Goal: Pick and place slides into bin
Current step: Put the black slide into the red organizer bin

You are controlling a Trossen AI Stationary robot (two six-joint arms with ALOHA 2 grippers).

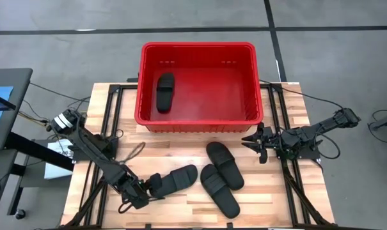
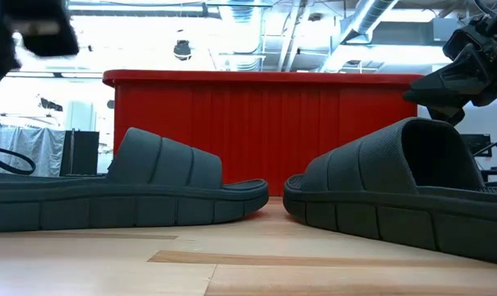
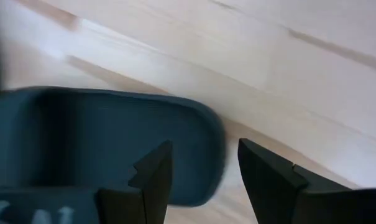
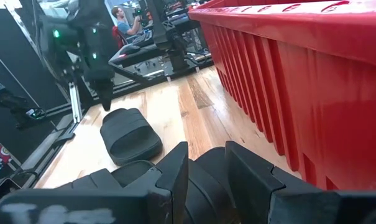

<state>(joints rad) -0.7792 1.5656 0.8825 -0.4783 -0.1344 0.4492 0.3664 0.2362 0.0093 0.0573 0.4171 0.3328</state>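
While poised spread over heel of matte black rubber slide (image 1: 174,179) on wooden tabletop (image 1: 276,204) | left tool (image 1: 146,191): risks skidding sandal | right tool (image 1: 257,142): parted, empty, beside red plastic bin (image 1: 196,119) | one sandal (image 1: 165,91) binned

overhead camera looking straight down on the whole table (image 1: 180,198), low camera at tabletop level facing the red bin (image 2: 264,131) past close slides (image 2: 141,193), wrist cameras close over the wood, all sharing bin or slides
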